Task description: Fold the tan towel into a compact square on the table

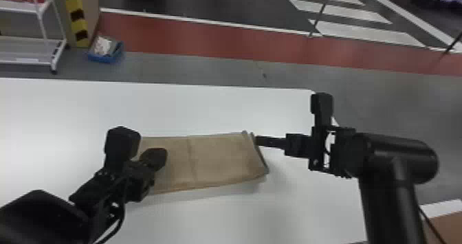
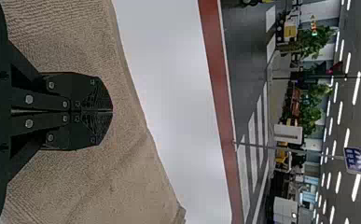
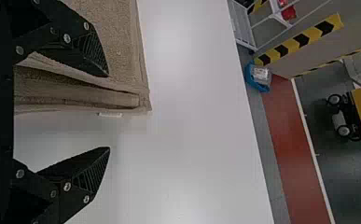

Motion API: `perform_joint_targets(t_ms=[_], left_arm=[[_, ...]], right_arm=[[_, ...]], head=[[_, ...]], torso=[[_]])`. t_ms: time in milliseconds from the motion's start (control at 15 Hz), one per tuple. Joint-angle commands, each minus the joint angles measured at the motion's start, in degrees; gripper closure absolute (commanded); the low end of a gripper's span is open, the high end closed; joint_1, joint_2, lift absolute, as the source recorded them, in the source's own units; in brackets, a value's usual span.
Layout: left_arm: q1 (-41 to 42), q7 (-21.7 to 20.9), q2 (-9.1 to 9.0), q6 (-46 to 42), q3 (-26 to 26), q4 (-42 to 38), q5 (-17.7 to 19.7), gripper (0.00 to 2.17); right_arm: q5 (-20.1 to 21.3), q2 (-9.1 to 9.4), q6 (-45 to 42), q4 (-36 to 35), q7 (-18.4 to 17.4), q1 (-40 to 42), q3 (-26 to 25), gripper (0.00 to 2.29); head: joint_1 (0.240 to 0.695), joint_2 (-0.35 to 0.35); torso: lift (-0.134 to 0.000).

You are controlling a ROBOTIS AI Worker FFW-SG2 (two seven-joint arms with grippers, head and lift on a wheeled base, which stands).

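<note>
1. Going by its shape, the tan towel (image 1: 220, 157) is partway folded; it lies as a long, narrow strip on the white table (image 1: 223, 219), running left to right, with layers stacked at its right end; the lengthwise folding looks done, and the strip is longer than it is deep, so no square yet.
2. What seems left is to bring one end over towards the other, perhaps more than once, then square up the edges; the right end probably comes first, since a gripper waits there.
3. The left gripper (image 2: 112, 111) has its fingers closed together over the left part of the towel, with no cloth visible between them; I cannot tell whether they press on it.
4. The right gripper (image 3: 108, 111) has its fingers spread wide at the towel's right end; one finger overlaps the cloth, the other is beyond the end, over bare table; nothing is pinched.
5. The cloth is matt and finely pebbled, with thicker, smoother hems; a shallow crease crosses the strip from far to near; the right end gapes between its layers, and a small white tag (image 3: 110, 115) pokes out there; those loose layers could slip apart if only the upper ones are caught.
</note>
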Motion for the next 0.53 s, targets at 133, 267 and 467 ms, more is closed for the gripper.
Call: perform_joint_targets(t_ms=[133,267,467], left_arm=[[-0.4,-0.1,-0.08,0.3,-0.1,0.1,-0.4,1.95],[-0.9,-0.4,-0.17,0.5,-0.1,0.3,-0.4,1.95],[-1.5,-0.5,-0.43,0.5,-0.4,1.2,-0.4,1.95]], right_arm=[[1.6,-0.3,3.5,3.6,1.5,-2.8,1.2,0.41],[2.1,-0.3,3.3,5.4,3.0,-3.6,1.8,0.42],[2.2,-0.21,3.3,7.8,4.4,-5.0,2.7,0.47]], head=[[0.695,-0.279],[0.695,-0.278],[0.695,-0.27]], torso=[[-0.123],[-0.123],[-0.123]])
